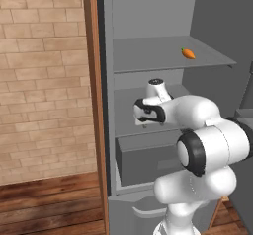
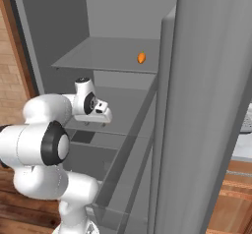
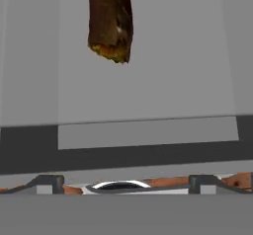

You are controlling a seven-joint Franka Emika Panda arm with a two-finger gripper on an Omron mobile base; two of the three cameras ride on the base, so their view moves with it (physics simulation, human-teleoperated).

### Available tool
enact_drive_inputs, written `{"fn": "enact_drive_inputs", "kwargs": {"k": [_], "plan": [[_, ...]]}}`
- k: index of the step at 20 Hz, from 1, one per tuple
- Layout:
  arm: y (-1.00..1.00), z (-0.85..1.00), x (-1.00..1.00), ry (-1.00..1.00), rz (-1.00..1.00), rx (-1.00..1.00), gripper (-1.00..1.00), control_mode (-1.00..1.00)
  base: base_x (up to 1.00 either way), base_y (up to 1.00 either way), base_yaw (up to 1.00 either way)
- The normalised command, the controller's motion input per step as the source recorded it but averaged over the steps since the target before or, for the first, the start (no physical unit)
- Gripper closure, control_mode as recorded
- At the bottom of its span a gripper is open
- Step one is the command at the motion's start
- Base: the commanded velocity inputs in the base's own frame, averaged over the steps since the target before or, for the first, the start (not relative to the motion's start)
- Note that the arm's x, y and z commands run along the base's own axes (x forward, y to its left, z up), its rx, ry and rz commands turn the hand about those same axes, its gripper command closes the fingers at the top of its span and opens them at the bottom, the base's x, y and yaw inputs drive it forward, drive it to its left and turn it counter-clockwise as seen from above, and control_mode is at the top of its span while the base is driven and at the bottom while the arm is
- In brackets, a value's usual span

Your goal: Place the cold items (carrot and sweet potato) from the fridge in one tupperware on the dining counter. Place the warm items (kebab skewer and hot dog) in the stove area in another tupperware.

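Brown sweet potato (image 3: 111, 21) lies well beyond the wide-open gripper (image 3: 126, 180).

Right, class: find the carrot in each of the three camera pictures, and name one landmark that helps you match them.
Left base view: carrot lies on the fridge's upper shelf, upper right of the picture.
Right base view: carrot on that shelf, just above centre.
Hand view: not in it.
Shared landmark: the upper shelf.

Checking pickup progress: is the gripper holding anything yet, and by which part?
Nothing is held. The gripper is open, and the sweet potato lies ahead of the fingertips, untouched.
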Motion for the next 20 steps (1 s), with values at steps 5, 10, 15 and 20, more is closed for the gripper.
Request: {"fn": "enact_drive_inputs", "kwargs": {"k": [5,10,15,20], "plan": [[0.00,-0.14,0.33,0.04,0.00,0.00,-1.00,-1.00,0.00,0.00,0.00],[0.00,-0.21,0.36,0.04,0.00,0.00,-1.00,-1.00,0.00,0.00,0.00],[0.00,-0.18,0.35,0.02,0.00,0.00,-1.00,-1.00,0.00,0.00,0.00],[0.00,-0.14,0.32,0.00,0.00,0.00,-1.00,-1.00,0.00,0.00,0.00]]}}
